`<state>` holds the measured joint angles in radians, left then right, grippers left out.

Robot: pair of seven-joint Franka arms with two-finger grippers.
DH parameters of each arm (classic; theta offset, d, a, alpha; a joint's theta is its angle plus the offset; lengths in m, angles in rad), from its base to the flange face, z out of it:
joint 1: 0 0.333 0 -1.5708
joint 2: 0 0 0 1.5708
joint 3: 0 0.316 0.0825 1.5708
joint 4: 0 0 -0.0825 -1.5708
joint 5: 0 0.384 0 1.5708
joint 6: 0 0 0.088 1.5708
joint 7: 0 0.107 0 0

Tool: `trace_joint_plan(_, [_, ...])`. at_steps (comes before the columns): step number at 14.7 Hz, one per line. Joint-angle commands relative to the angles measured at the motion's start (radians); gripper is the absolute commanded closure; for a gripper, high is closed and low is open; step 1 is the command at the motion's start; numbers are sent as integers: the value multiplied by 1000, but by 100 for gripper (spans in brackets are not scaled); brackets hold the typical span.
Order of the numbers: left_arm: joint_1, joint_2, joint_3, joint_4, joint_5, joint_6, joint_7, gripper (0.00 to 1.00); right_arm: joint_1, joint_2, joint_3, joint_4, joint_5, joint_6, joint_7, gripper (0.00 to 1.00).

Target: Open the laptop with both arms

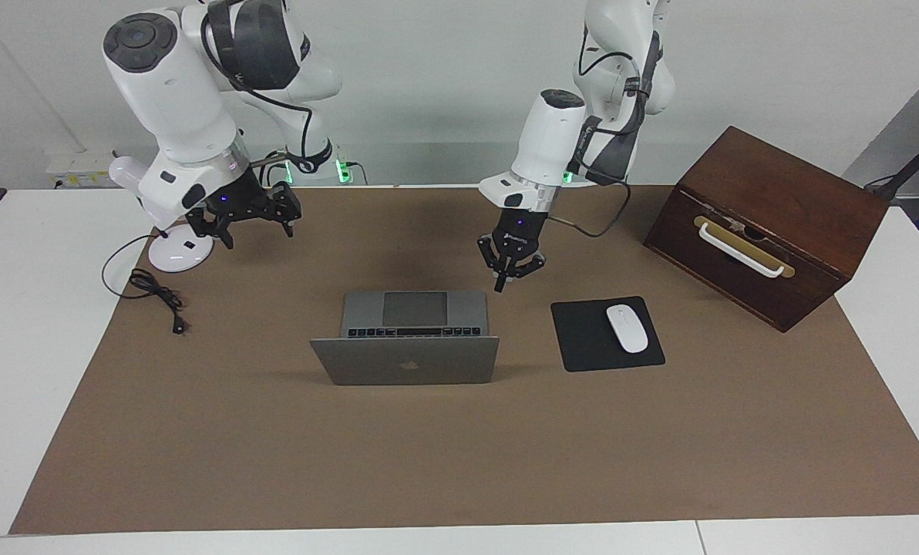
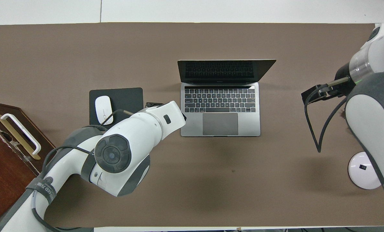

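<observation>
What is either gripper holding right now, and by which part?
Nothing is held. The left gripper is shut on nothing, well above the table beside the open laptop. The right gripper hangs empty over the mat to the right of the laptop.

Laptop (image 2: 220, 106) open, mouse pad (image 2: 124, 100) beside

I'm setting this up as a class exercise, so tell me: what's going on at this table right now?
Two robot arms are working on a laptop, which already stands open on the brown mat. The left hand hangs shut well above the mat beside the corner of the laptop's keyboard deck, holding nothing. The right hand waits raised near the lamp base. A mouse sits on its pad, with a wooden box nearby.
</observation>
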<state>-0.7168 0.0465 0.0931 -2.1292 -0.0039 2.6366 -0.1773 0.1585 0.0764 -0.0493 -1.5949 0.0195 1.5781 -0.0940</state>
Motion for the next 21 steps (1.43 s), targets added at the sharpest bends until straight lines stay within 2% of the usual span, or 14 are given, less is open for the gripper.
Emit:
trace_joint_plan(1, [22, -22, -6, 64, 13, -127, -4, 100, -5, -58, 6, -74, 23, 11, 19, 0])
trace_joint_plan(4, [54, -48, -7, 106, 13, -222, 10, 100, -14, -73, 6, -82, 23, 2, 19, 0])
trace_joint_plan(8, [100, -85, 4, 195, -68, -407, 139, 100, -17, -92, 8, -83, 16, -25, 45, 0])
trace_joint_plan(11, [157, -126, 8, 242, -70, -547, 180, 100, -22, -89, 5, -80, 17, -53, 48, 0])
trace_joint_plan(16, [253, -146, 14, 455, -76, -863, 180, 100, -54, -84, 5, -76, 17, -46, 48, 0])
trace_joint_plan(19, [318, -148, 16, 483, -62, -920, 206, 100, -73, -83, 5, -76, 19, -43, 50, 0])
trace_joint_plan(21, [373, -154, 13, 498, -53, -955, 298, 100, -70, -81, 5, -74, 20, -12, 62, 0])
